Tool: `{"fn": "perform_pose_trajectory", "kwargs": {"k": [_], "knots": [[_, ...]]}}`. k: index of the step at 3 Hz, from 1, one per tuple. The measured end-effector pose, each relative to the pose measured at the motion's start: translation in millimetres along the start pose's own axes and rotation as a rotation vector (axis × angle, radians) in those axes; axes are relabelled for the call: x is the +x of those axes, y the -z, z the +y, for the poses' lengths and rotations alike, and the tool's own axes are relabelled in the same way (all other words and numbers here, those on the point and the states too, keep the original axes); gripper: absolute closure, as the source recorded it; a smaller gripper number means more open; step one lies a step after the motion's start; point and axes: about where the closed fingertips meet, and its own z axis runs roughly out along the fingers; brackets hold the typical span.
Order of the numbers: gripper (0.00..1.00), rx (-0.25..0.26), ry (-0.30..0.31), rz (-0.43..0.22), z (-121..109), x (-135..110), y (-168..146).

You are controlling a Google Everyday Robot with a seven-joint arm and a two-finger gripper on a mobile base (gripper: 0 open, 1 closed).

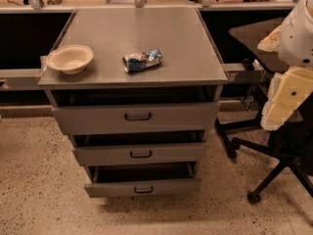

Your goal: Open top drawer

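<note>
Gripper: the gripper (282, 102) is at the right edge of the view, a pale yellow and white part below the white arm (298, 33).
Gripper opening: it is wide open.
Gripper contact: it touches nothing of the cabinet (132, 33). It is to the right of the cabinet's corner and well apart from the drawer fronts. Nothing is held in it.
Behind the gripper: a black office chair (274, 153) stands on the speckled floor (39, 180), partly covered by the gripper.
Top drawer: the top drawer (98, 119) is directly under the cabinet's flat top. It has the widest and tallest grey front of the three.
Top drawer state: pulled out a little; a dark gap shows between the cabinet top and the upper edge of the front.
Handle: a small black loop handle (138, 116) sits at the centre of that front, with nothing touching it.
Lower drawers: the middle drawer (107, 154) and the bottom drawer (112, 188) are narrower, and each is also a little open.
On the cabinet: a pale bowl (70, 58) near the left edge, and a crushed drink can (142, 60) near the middle, apart from the bowl.
</note>
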Motion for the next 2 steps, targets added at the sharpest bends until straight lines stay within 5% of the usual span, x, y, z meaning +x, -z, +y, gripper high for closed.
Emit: {"fn": "perform_pose_trajectory", "kwargs": {"k": [2], "knots": [[0.0, -0.007, 0.002, -0.017, -2.3, -2.0, -6.5]]}}
